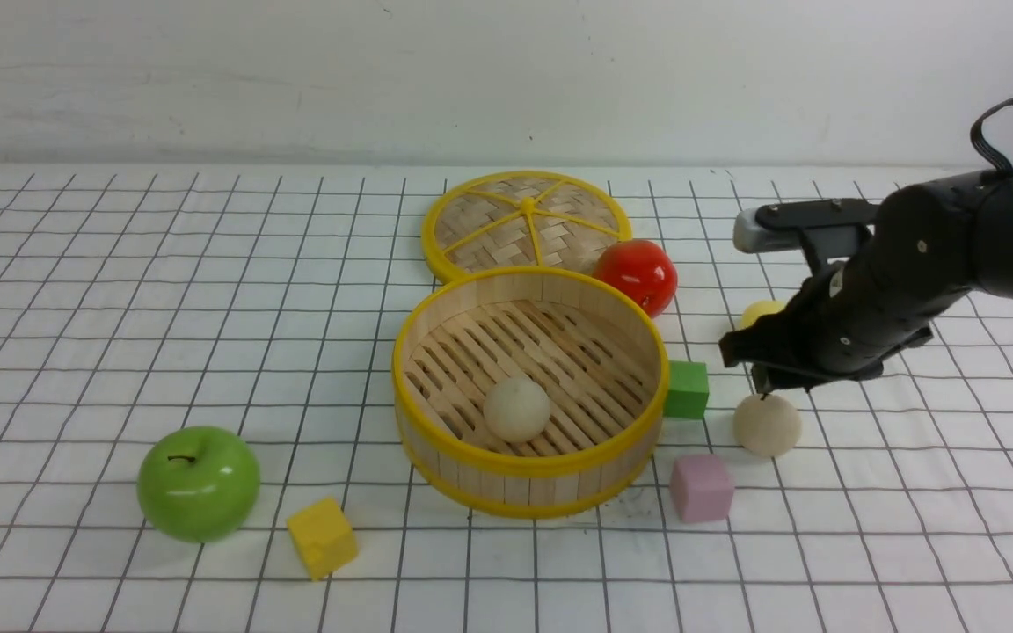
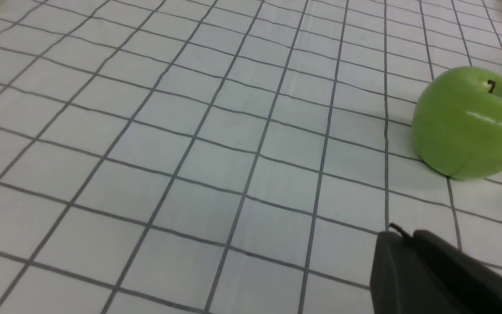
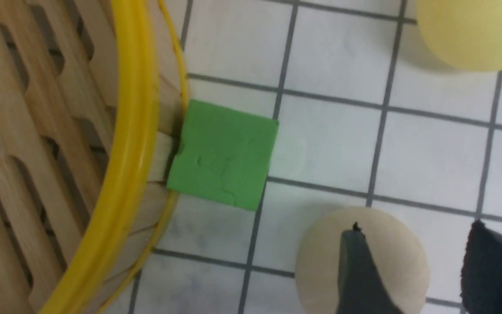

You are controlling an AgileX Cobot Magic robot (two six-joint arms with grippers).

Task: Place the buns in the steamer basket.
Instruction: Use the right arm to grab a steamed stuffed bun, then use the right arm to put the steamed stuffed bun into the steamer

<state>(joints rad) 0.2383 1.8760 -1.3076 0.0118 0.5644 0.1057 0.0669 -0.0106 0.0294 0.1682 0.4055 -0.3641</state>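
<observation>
The steamer basket stands mid-table, and one beige bun lies on its slatted floor. A second beige bun rests on the cloth to the basket's right. My right gripper hovers just above it, open. One finger crosses over the bun's top and the other stands off to its side. A pale yellow bun sits farther back, partly hidden by the right arm. My left gripper is shut and empty above bare cloth, and does not show in the front view.
A green cube touches the basket's right wall. A pink cube lies in front of the second bun. Behind the basket are the woven lid and a red apple. A green apple and a yellow cube sit front left.
</observation>
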